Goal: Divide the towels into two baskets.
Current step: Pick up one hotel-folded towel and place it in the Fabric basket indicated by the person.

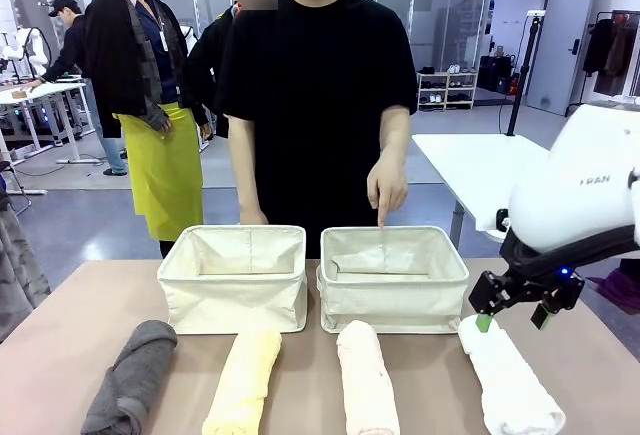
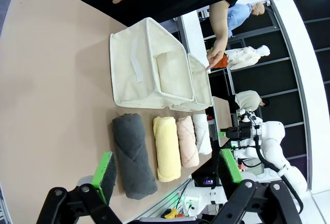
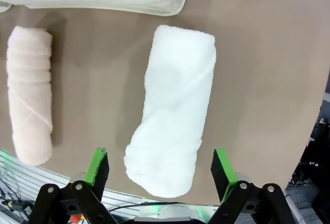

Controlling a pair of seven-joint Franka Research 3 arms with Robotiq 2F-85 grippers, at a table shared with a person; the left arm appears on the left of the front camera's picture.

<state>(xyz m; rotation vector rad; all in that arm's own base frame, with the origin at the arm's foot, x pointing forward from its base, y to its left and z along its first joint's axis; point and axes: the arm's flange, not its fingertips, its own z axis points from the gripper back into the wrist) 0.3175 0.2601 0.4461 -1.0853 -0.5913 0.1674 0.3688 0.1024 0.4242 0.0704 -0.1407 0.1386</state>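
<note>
Baskets come first: the left basket (image 1: 232, 300) and the right basket (image 1: 393, 305) stand side by side beyond the right fingers (image 1: 484, 322), and both look empty, so no towel is sorted yet. All four rolls lie in a row on the desk (image 1: 60, 325). The white towel (image 3: 172, 105) lies directly under the right fingers, which are spread wide and hold nothing. The peach towel (image 1: 366, 383) is just to one side of them, the yellow towel (image 1: 243, 385) and grey towel (image 1: 130, 380) farther off. The left fingers (image 2: 104, 172) are wide apart and empty, off to the left of the row. A person's hand (image 1: 387, 187) points into the right basket.
</note>
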